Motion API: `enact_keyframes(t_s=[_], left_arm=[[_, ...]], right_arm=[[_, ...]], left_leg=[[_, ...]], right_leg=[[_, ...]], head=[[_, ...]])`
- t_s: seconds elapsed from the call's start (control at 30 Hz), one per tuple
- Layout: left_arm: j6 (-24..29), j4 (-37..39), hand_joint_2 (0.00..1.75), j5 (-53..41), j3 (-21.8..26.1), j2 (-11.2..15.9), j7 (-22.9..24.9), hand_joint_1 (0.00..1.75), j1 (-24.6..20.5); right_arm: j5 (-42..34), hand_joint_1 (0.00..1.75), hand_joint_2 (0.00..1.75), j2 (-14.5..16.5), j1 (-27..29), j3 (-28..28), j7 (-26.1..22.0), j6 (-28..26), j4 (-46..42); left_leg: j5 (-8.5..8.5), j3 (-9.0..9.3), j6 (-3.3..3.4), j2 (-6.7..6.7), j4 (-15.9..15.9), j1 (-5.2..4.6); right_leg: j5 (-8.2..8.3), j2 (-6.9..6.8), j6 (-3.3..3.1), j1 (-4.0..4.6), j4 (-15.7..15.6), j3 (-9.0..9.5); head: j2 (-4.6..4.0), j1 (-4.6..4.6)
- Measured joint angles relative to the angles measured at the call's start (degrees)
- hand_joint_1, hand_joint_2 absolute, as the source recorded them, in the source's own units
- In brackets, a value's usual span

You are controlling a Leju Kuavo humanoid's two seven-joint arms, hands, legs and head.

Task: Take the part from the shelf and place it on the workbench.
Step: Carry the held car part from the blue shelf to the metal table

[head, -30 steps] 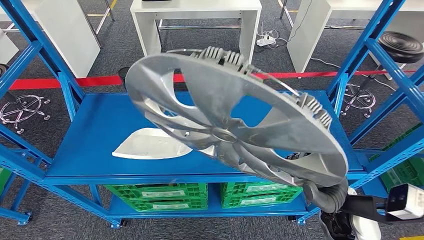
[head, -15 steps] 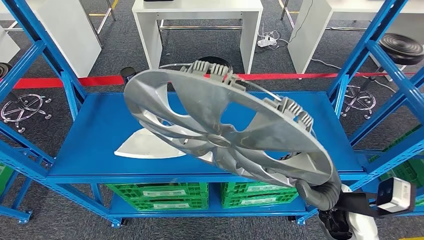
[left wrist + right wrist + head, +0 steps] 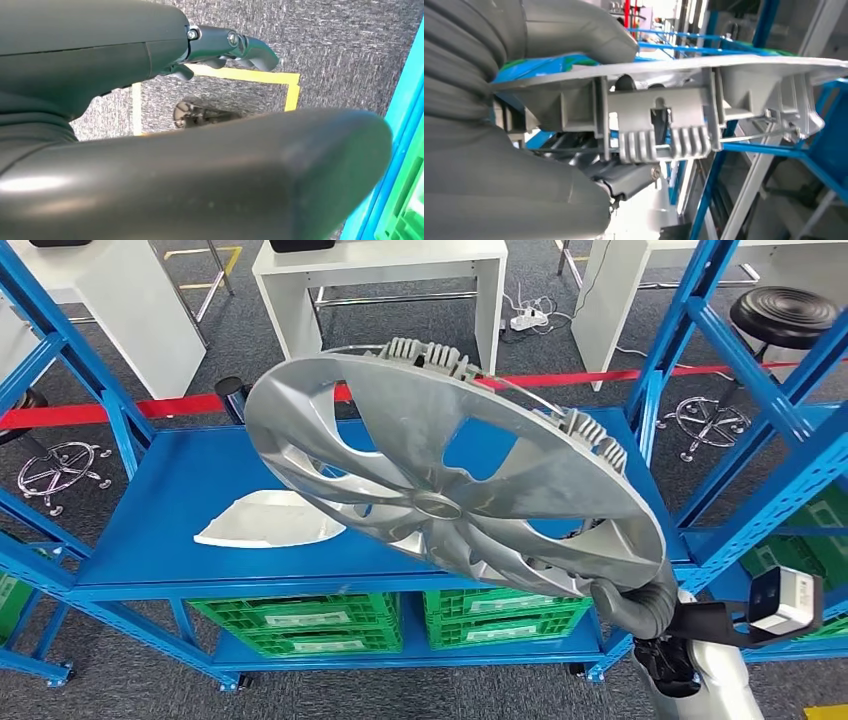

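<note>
One hand, the right hand (image 3: 632,608), clamps its thumb and fingers on the rim of the silver wheel cover (image 3: 440,475), held tilted in the air above the blue shelf (image 3: 150,530); a firm, level carry seems wise. The left hand (image 3: 225,47) hangs with fingers loosely apart, holding nothing. A flat silver panel (image 3: 268,520) lies on the shelf, and blue uprights (image 3: 735,500) crowd the cover's swing.

Right robot hand (image 3: 632,608) grips the wheel cover (image 3: 450,480) (tilted) above the shelf (image 3: 180,510).
</note>
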Motion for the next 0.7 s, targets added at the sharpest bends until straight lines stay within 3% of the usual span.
enact_keyframes(t_s=[0.07, 0.1, 0.13, 0.23, 0.27, 0.4, 0.47, 0.53, 0.57, 0.6, 0.63, 0.7], left_arm=[[0.05, 0.00, 0.00, -0.01, 0.01, 0.11, 0.01, 0.00, -0.06], [0.10, 0.00, 0.00, -0.01, 0.01, 0.20, 0.02, 0.00, -0.07], [0.14, -0.01, 0.00, -0.03, 0.02, 0.27, 0.02, 0.00, -0.07], [0.19, -0.10, 0.00, -0.12, 0.02, 0.68, 0.02, 0.00, -0.22], [0.20, -0.14, 0.00, -0.12, 0.02, 0.85, 0.01, 0.00, -0.33], [0.24, -0.22, 0.00, -0.11, 0.05, 1.24, -0.02, 0.00, -0.58], [0.37, -0.26, 0.00, -0.12, 0.07, 1.27, -0.02, 0.00, -0.62], [0.61, -0.30, 0.00, -0.20, 0.07, 1.29, -0.02, 0.00, -0.63], [0.73, -0.31, 0.00, -0.33, 0.07, 1.30, -0.01, 0.00, -0.61], [0.78, -0.31, 0.00, -0.55, 0.07, 1.32, 0.03, 0.00, -0.61], [0.81, -0.31, 0.00, -0.79, 0.07, 1.35, 0.10, 0.00, -0.60], [0.85, -0.31, 0.00, -1.13, 0.07, 1.43, 0.39, 0.00, -0.61]], right_arm=[[-0.56, 1.75, 1.75, 0.00, -0.39, 0.37, 0.27, 0.05, 0.17], [-0.92, 1.75, 1.75, 0.00, -0.50, 0.57, 0.47, 0.08, 0.28], [-1.39, 1.75, 1.75, 0.01, -0.62, 0.76, 0.67, 0.11, 0.40], [-3.13, 1.75, 1.75, 0.27, -1.13, 1.31, 1.20, 0.30, 0.55], [-3.51, 1.75, 1.75, 0.44, -1.31, 1.49, 1.33, 0.34, 0.55], [-3.74, 1.75, 1.75, 1.01, -1.71, 2.18, 1.51, 0.38, 0.54], [-3.72, 1.75, 1.75, 1.10, -1.88, 2.39, 1.51, 0.38, 0.54], [-3.08, 1.75, 1.75, 1.13, -1.97, 2.51, 1.27, 0.36, 0.53], [-2.26, 1.75, 1.75, 1.18, -1.95, 2.54, 0.97, 0.32, 0.52], [-1.22, 1.75, 1.75, 1.25, -1.89, 2.55, 0.58, 0.24, 0.51], [-0.12, 1.75, 1.75, 1.34, -1.84, 2.55, 0.13, 0.10, 0.49], [1.64, 1.75, 1.75, 1.55, -1.80, 2.55, -0.68, -0.21, 0.32]], left_leg=[[-3.97, -2.37, 0.29, 0.02, 7.07, -0.30], [-4.60, -2.58, 0.54, 0.02, 8.66, -0.46], [-4.18, -1.70, 0.90, 0.02, 8.04, -0.66], [-0.40, 5.11, 2.36, 0.04, -2.79, -1.47], [0.36, 6.55, 2.65, 0.07, -5.53, -1.73], [2.08, 6.45, 3.73, 0.20, -7.39, -2.06], [3.43, 5.60, 4.50, 0.37, -7.86, -1.80], [4.50, 4.31, 4.95, 0.51, -7.89, -1.76], [4.99, 3.60, 5.01, 0.57, -7.82, -1.79], [5.45, 2.91, 5.03, 0.61, -7.72, -1.83], [5.87, 2.22, 5.00, 0.64, -7.56, -1.84], [6.56, 0.92, 4.80, 0.67, -7.09, -1.84]], right_leg=[[0.61, -0.16, -0.42, 0.45, -0.01, -0.80], [0.94, -0.22, -0.52, 0.71, 0.00, -1.24], [1.28, -0.25, -0.56, 0.94, 0.01, -1.66], [2.30, -0.28, -0.28, 1.45, 0.02, -2.54], [2.63, -0.30, -0.02, 1.53, -0.03, -2.66], [3.76, -0.40, 1.37, 1.38, -0.61, -2.88], [1.14, -0.38, 2.02, 1.37, 1.59, -3.97], [-4.15, -0.38, 2.58, 1.30, 7.84, -5.95], [-6.18, -0.38, 2.80, 1.28, 11.42, -6.75], [-7.11, -0.38, 2.93, 1.27, 13.91, -6.97], [-6.88, -0.39, 2.98, 1.27, 14.64, -6.32], [-4.32, -0.41, 2.84, 1.27, 10.21, -2.09]], head=[[0.00, -0.32], [0.00, -0.39], [0.00, -0.43], [0.00, -0.46], [0.00, -0.46], [0.00, -0.44], [0.00, -0.21], [0.00, 0.12], [0.00, 0.19], [0.00, 0.22], [0.00, 0.23], [0.00, 0.29]])
